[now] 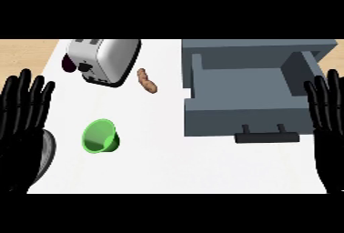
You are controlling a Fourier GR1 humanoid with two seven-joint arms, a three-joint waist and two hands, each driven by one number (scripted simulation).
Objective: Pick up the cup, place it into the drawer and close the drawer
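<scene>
Dark purple item (68,64) half hidden behind toaster (107,59); both forearms out of frame.

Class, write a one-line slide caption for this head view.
Green cup on the white counter, grey drawer open, both hands (left, right) resting open at the edges.

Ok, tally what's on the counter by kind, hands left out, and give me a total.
Cup, green: 1
Toaster, white: 1
Sweet potato, brown: 1
Dark purple item behind the toaster, mostly hidden: 1
Drawer unit, grey, open: 1
Round grey item behind the left hand, partly hidden: 1
Total: 6
</scene>
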